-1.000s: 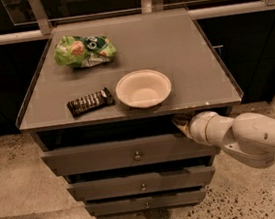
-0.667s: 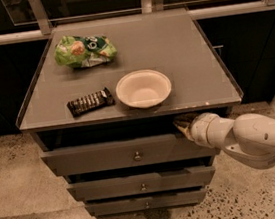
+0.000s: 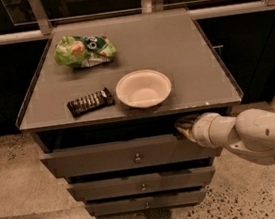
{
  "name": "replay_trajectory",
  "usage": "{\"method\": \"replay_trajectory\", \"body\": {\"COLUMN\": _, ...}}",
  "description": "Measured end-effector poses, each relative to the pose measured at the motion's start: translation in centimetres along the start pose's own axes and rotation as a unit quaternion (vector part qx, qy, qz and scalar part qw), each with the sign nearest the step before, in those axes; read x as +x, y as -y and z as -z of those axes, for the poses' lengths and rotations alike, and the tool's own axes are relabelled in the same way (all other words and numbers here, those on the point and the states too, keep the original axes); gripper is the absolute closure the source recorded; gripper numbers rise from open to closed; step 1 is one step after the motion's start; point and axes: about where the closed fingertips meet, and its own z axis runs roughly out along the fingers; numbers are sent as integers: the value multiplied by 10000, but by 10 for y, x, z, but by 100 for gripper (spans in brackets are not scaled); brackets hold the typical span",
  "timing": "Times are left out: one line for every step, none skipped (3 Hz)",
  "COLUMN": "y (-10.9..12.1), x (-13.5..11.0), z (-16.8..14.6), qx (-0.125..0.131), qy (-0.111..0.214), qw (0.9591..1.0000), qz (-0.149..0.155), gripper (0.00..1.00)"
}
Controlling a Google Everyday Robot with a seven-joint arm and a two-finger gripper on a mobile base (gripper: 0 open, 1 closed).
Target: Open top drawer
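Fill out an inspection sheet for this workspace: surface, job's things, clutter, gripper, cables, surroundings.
Surface: grey cabinet top, flat, with a raised lip along its sides.
Job's things: top drawer, front standing forward of the middle drawer and bottom drawer, dark gap above it; round knob at centre, untouched.
Clutter: green snack bag at back left; dark wrapped bar beside an empty white bowl near the front edge.
Gripper: gripper at the top drawer's upper edge, right of the knob, under the cabinet top.
Cables: nothing seen.
Surroundings: speckled floor; metal rail behind.
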Motion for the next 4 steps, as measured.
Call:
{"method": "replay_trajectory", "body": {"y": -10, "x": -3, "z": 3, "qx": -244, "qy": -138, "qw": 9996, "qz": 55, "gripper": 100}}
{"method": "replay_trajectory", "body": {"y": -17, "x": 1, "z": 17, "qx": -535, "qy": -340, "qw": 9980, "qz": 12, "gripper": 100}}
{"method": "replay_trajectory", "body": {"y": -26, "x": 3, "z": 53, "qx": -1004, "qy": -756, "qw": 9921, "qz": -39, "gripper": 100}}
{"method": "replay_trajectory", "body": {"y": -39, "x": 7, "z": 83, "qx": -1486, "qy": -971, "qw": 9840, "qz": -152, "gripper": 100}}
